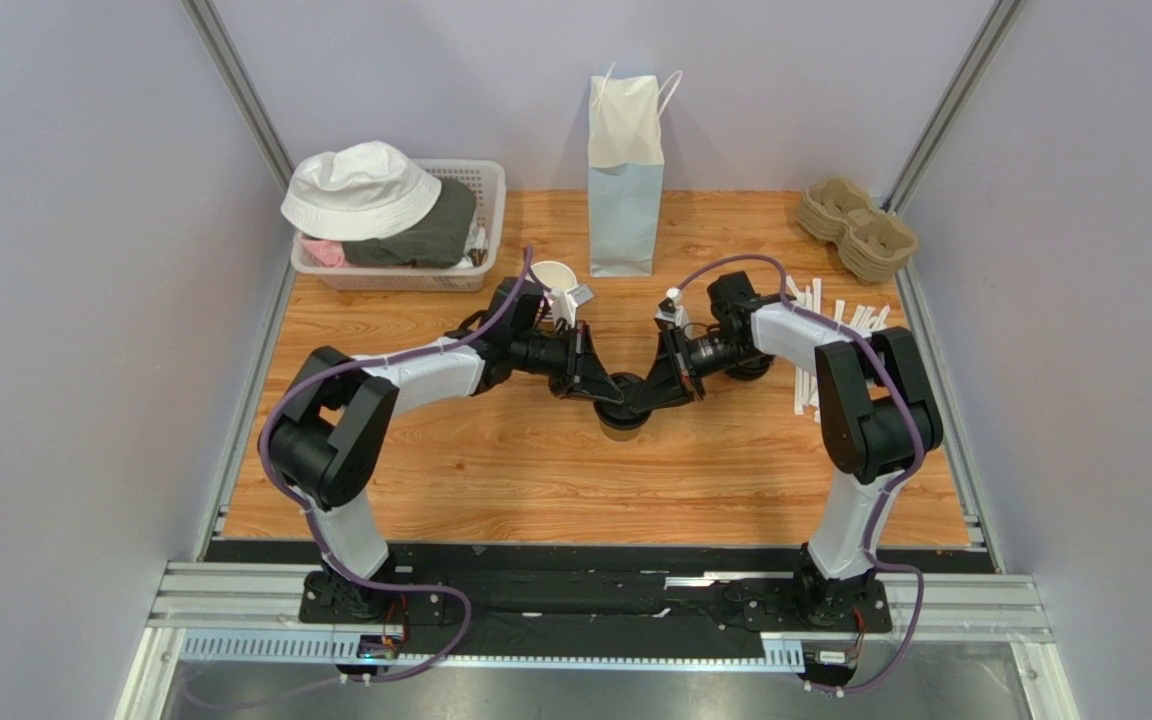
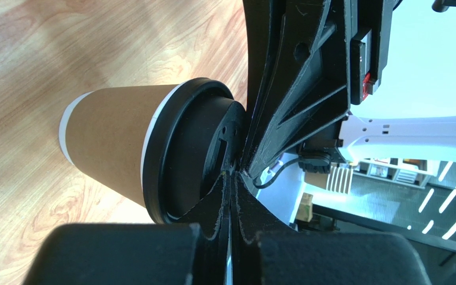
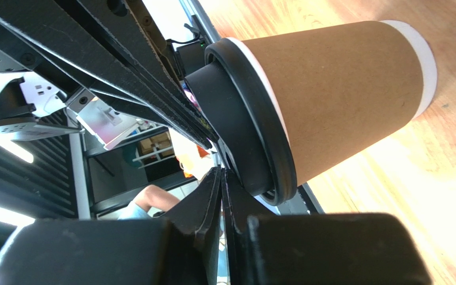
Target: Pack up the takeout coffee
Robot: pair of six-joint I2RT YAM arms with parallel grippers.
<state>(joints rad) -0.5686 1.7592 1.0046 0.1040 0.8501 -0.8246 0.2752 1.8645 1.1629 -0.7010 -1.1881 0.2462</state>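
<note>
The takeout coffee (image 1: 626, 408) stands upright at the table's middle, a brown paper cup with a white rim band and a black lid. In the left wrist view the coffee (image 2: 117, 148) fills the left half. In the right wrist view the coffee (image 3: 331, 95) fills the upper right. My left gripper (image 1: 602, 386) comes at it from the left and my right gripper (image 1: 662, 383) from the right. Both meet over the lid. The left gripper (image 2: 234, 178) is shut, its tips against the lid's top. The right gripper (image 3: 221, 176) is shut, its tips beside the lid's raised top. Neither holds anything.
A tall white paper bag (image 1: 626, 165) stands open at the back centre. A lidless white-rimmed cup (image 1: 557, 284) is behind the left arm. A basket (image 1: 489, 188) with a white hat sits back left. Cardboard cup carriers (image 1: 856, 228) and white sticks (image 1: 838, 321) lie at the right.
</note>
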